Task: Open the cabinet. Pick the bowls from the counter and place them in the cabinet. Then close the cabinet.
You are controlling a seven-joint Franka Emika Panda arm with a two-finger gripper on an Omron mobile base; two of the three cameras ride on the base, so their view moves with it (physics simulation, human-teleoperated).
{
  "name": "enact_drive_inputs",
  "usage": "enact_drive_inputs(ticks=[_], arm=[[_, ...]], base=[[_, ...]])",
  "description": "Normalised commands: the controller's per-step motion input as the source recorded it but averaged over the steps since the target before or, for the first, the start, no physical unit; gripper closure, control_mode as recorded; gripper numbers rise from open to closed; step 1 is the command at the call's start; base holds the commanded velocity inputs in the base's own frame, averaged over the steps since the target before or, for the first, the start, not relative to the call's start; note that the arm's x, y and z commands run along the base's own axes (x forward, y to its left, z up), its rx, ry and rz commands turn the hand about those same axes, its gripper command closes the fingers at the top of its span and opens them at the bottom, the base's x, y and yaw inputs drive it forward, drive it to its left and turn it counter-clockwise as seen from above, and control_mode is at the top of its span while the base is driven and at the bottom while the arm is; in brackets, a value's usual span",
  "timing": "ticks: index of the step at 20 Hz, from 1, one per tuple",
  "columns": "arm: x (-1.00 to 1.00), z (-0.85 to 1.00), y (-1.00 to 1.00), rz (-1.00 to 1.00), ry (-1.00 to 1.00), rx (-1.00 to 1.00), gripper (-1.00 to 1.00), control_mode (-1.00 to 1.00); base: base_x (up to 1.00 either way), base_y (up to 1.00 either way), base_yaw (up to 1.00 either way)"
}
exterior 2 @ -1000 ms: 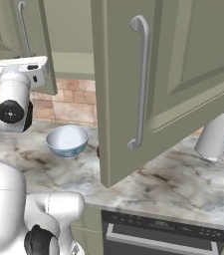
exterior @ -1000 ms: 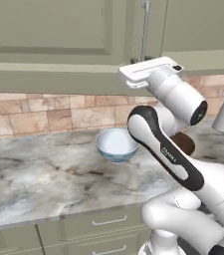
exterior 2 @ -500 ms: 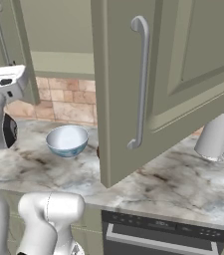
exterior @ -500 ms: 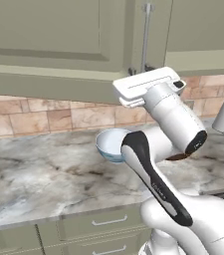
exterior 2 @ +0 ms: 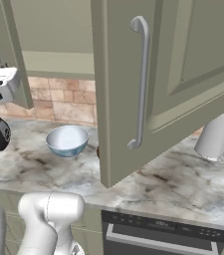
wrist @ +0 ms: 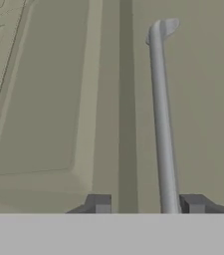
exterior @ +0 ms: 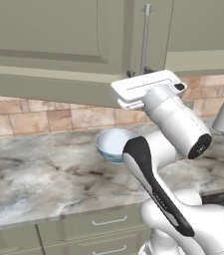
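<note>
Left base view: white bowl (exterior: 112, 143) sits on the tabletop (exterior: 39, 174) near the backsplash, not yet stowed. Arm raised, wrist up at the cabinet (exterior: 54, 40).

Right base view: one cabinet door (exterior 2: 148, 74) stands swung open; opening judged at least partly done.

Hand view: tool (wrist: 146, 203) released, fingertips either side of a handle (wrist: 162, 119) base, not clamped.

The cabinet door (exterior 2: 148, 84) stands swung open, with the white bowl (exterior 2: 67, 141) on the counter (exterior 2: 183, 184), perhaps near it.
</note>
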Motion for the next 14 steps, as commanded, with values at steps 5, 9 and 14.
enact_drive_inputs(ticks=[5,9,14], arm=[[-0.51,-0.05,1.00,0.00,0.39,-0.09,1.00,-1.00],[-0.80,-0.14,1.00,0.00,0.28,-0.14,1.00,-1.00],[-1.00,-0.35,1.00,0.00,0.22,-0.13,1.00,-1.00]], base=[[0.00,0.00,0.00],[0.00,0.00,0.00],[0.00,0.00,0.00]])
